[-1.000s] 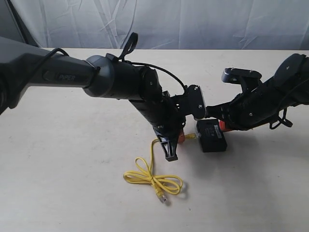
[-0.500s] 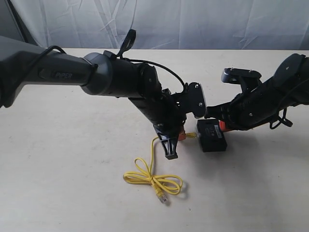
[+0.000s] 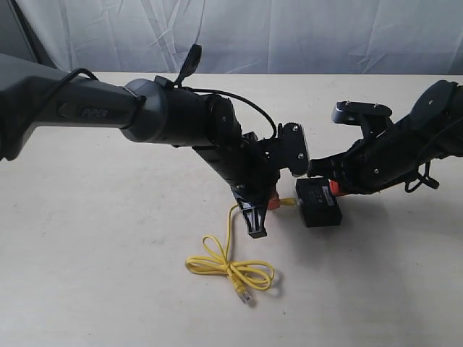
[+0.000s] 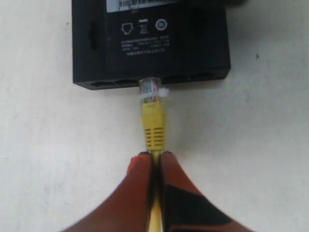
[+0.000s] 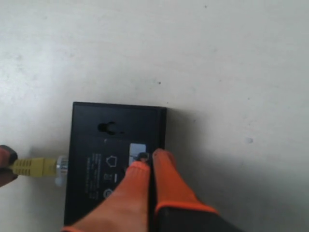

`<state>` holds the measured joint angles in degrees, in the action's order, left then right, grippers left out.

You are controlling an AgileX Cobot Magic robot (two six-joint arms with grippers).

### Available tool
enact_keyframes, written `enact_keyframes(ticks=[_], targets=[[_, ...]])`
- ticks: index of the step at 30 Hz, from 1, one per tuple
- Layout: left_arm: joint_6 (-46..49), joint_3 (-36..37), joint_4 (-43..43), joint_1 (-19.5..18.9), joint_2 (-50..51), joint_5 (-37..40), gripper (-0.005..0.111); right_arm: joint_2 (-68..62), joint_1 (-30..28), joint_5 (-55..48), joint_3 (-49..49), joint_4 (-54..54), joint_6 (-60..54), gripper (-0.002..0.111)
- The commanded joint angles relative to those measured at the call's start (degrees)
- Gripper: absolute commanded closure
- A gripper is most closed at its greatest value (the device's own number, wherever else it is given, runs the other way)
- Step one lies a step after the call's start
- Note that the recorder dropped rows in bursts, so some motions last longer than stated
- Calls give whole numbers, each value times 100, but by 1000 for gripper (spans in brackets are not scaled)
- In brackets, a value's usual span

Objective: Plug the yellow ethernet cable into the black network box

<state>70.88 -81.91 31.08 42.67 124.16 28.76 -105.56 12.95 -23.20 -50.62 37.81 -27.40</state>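
Nearest: yellow ethernet cable (image 3: 230, 269) slack on the matte beige desk (image 3: 101, 253). It's a thin round cord bunched in loose figure-eight loops, and the free plug (image 3: 244, 295) lies at the front edge of the bundle. One strand runs up from the loops to the left claw (image 4: 153, 158).

Left claw: pinched tight on the cord just behind the ribbed yellow boot, with the orange pads (image 4: 137, 183) either side and no gap visible.

Clear plug (image 4: 150, 89) on that end sits at the mouth of a port on the black network box (image 4: 149, 48). Most of the clear body is outside; can't tell insertion depth.

Box: flat rectangle of smooth black plastic with white print on top, lying flat mid-desk between the arms.

Right claw (image 5: 150, 162): tapered orange fingers pressed together with nothing between them, tips resting on the box top at the white label (image 5: 137, 148).

Behind: wrinkled white cloth (image 3: 289, 36).
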Motion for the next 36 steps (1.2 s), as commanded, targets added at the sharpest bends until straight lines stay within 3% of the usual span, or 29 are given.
enact_keyframes(ticks=[1, 16, 27, 36], targets=[[-2, -25, 247, 33, -44, -226, 107, 49, 24, -183, 3, 98, -18, 108], [-2, -25, 270, 23, -44, -226, 107, 398, -426, -297, 3, -133, 163, 108], [-2, -25, 270, 23, -44, -226, 107, 359, -426, -160, 3, -983, 668, 108], [8, -25, -21, 23, -44, -226, 107, -97, -426, -144, 3, -925, 703, 108]])
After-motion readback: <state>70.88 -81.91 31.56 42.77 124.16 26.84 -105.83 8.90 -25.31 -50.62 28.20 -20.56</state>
